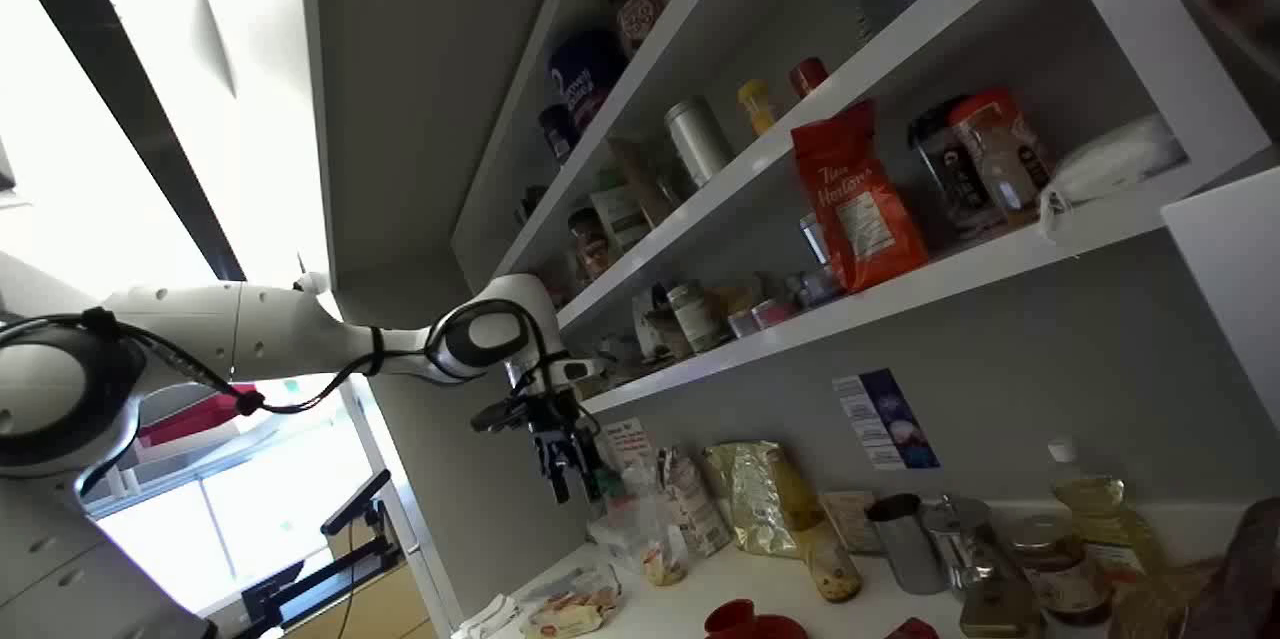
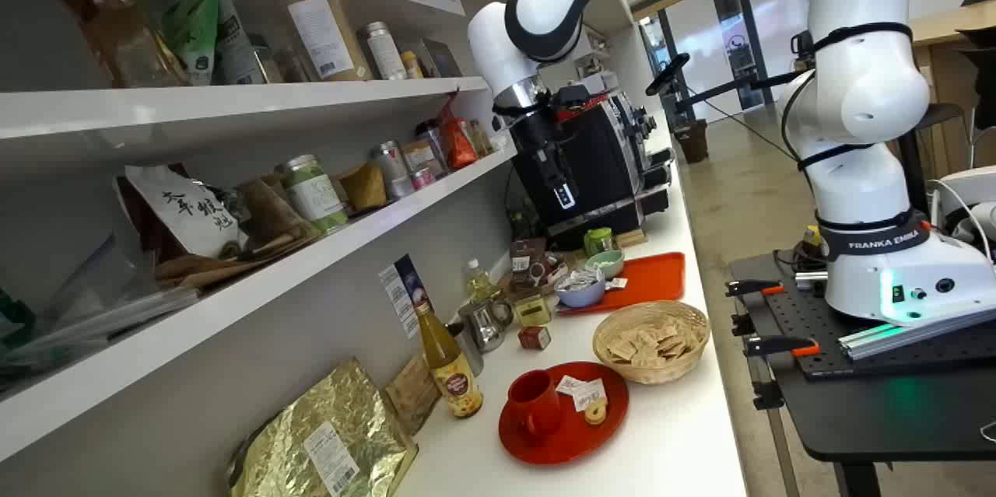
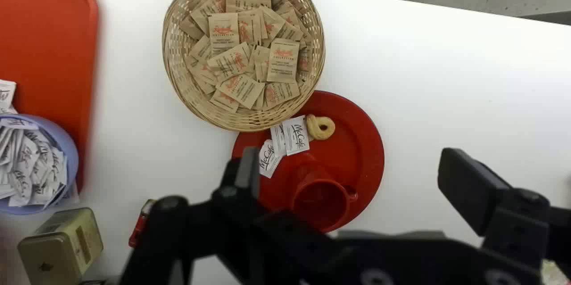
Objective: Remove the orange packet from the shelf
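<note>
in an exterior view, from the left, the arm (image 1: 265, 329) reaches in and the gripper (image 1: 576, 491) hangs pointing down, empty, well apart from the packet (image 1: 860, 204). next come small tubs (image 1: 770, 312), then the packet itself, standing near the front edge of the shelf (image 1: 970, 271), its top seemingly close to the board (image 1: 930, 17) above. just right of it are a black-lidded jar (image 1: 955, 164) and a red-lidded jar (image 1: 1000, 154).

in the wrist view, from the left, lie a tray (image 3: 49, 30), a basket (image 3: 176, 77) and a plate (image 3: 363, 142) with a mug (image 3: 321, 200) on it; the fingers (image 3: 468, 191) stand wide apart, nothing between them, and the packet does not show.

i judge the step in hand to be the approach, the grasp not yet begun. the next move calls for bringing the gripper across and probably turning it to face the shelf, since there seems little room from above, then closing on the packet's sides without nudging its neighbours.
</note>
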`<state>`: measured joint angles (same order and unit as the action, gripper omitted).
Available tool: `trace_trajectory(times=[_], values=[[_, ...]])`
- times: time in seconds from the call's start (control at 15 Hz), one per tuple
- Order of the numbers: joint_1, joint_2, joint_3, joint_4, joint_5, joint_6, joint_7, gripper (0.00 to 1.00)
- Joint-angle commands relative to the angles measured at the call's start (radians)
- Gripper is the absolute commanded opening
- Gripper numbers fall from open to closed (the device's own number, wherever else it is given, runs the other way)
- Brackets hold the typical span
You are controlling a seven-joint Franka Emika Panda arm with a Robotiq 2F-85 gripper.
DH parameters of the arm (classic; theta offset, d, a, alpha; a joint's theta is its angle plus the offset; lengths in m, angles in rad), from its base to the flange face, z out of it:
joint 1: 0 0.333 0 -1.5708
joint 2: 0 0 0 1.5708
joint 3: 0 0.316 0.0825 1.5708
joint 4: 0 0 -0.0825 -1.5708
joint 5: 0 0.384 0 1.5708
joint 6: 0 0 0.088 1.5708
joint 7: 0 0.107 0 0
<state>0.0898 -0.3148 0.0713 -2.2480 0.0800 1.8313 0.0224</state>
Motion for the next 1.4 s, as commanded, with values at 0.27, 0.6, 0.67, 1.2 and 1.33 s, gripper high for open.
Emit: trace_trajectory(times=[0.27,0.6,0.67,1.2,1.33], values=[[-0.003,0.000,0.003,0.002,0.001,-0.001,-0.001,1.00],[-0.003,0.000,0.003,0.002,0.001,-0.001,-0.001,1.00],[-0.003,0.000,0.003,0.002,0.001,-0.001,-0.001,1.00],[-0.003,0.000,0.003,0.002,0.001,-0.001,-0.001,1.00],[-0.008,0.001,0.002,-0.001,-0.002,0.021,0.009,1.00]])
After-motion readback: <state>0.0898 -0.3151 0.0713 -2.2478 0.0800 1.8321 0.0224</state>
